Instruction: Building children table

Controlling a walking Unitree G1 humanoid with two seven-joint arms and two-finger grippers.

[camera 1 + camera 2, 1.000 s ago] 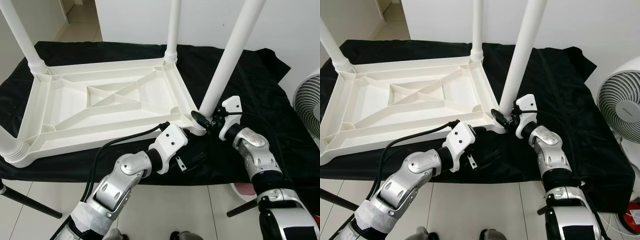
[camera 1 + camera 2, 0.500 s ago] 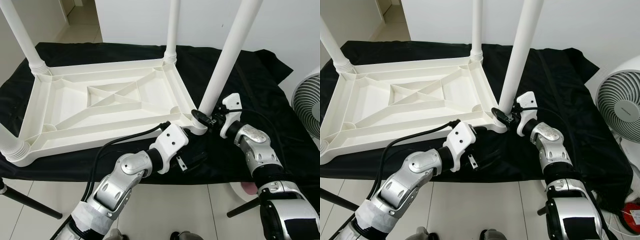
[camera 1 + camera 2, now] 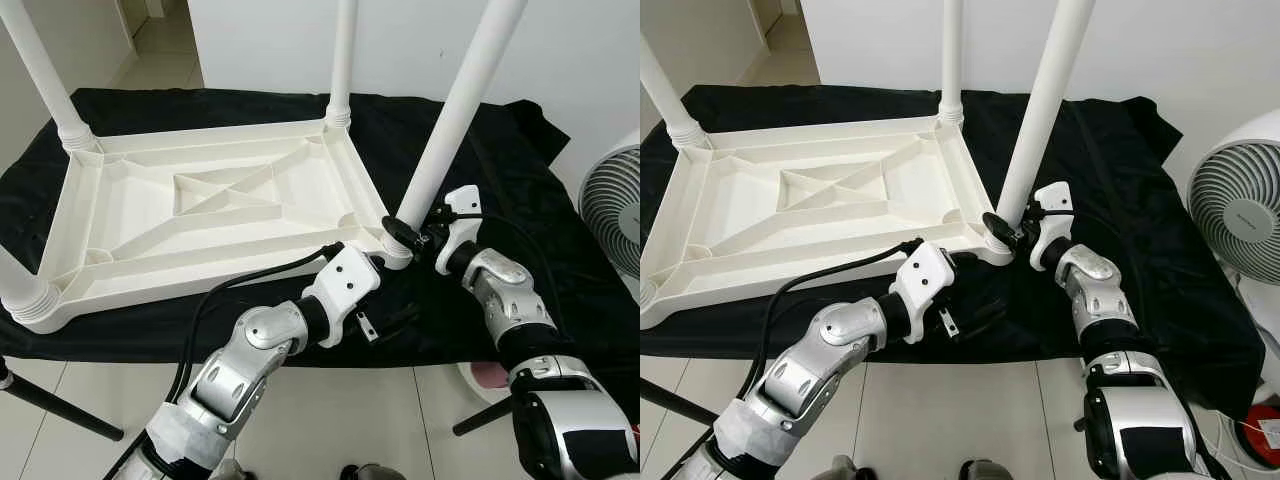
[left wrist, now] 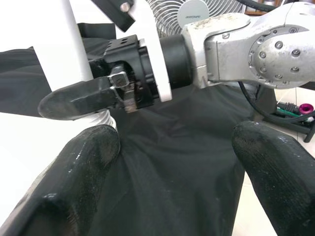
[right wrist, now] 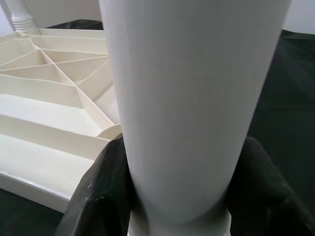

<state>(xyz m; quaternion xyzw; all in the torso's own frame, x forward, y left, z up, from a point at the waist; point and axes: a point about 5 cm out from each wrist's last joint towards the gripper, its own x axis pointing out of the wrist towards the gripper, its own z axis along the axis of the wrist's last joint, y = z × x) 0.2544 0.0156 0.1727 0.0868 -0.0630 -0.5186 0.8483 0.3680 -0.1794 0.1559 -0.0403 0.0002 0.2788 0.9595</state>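
Gripping the near-right table leg point(image 3: 455, 120) low down, just above its socket, our right end effector point(image 3: 412, 236) has its two black fingers point(image 5: 101, 196) closed on either side of the white tube; the right wrist view shows the pads pressed against it. We judge this the leg-fitting step: three legs already stand in their corners and this fourth one leans away from the tabletop rather than standing straight, so it does not look fully seated yet.

Our left end effector point(image 3: 385, 318) hovers just in front of the same corner, over the black cloth point(image 3: 520, 180), fingers point(image 4: 78, 162) spread wide and holding nothing. From its wrist view the right end effector sits directly ahead, with the ribbed collar of the leg at the left, behind that end effector's finger.

Next move, as we judge it: bring the leg upright over the corner socket point(image 3: 395, 255) and press or twist it home, with the left end effector free to steady the tabletop edge. Risk: the light tabletop may slide on the cloth under a sideways push.

Task thing: a white plastic children's tabletop point(image 3: 200, 210), lying upside down on the cloth-covered surface, its ribbed underside facing up with diagonal stiffeners. Legs are smooth white tubes with ribbed collars at the base. A white fan point(image 3: 1235, 200) stands off to the right.
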